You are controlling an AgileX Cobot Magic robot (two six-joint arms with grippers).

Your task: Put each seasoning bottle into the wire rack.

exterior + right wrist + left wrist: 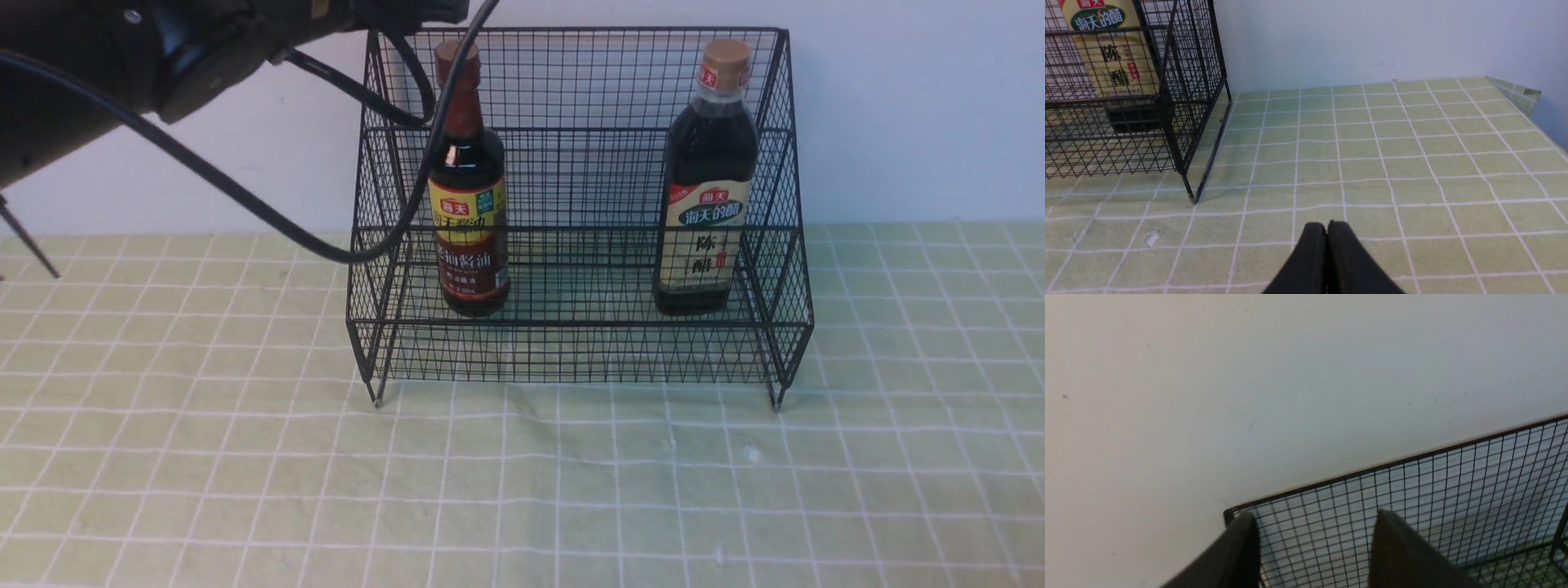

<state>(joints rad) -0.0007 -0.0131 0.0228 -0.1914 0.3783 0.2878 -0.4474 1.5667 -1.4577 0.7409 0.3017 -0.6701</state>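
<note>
The black wire rack (pixel 580 343) stands at the back of the table against the wall. Both seasoning bottles are upright on its lower tier: the slim brown-necked one (pixel 467 212) at the left, the broader tan-capped one (pixel 706 188) at the right. My left arm (pixel 163 49) reaches in from the upper left, above the rack's left top corner. In the left wrist view my left gripper (pixel 1315 516) is open and empty, with the rack's top rim (pixel 1412 461) behind it. My right gripper (pixel 1326 224) is shut and empty, low over the cloth, right of the rack (pixel 1180 122).
A green checked tablecloth (pixel 522 490) covers the table, with a white wall (pixel 898 114) right behind the rack. A black cable (pixel 245 200) from the left arm hangs across the rack's left front. The table's far right corner (pixel 1527 92) shows in the right wrist view.
</note>
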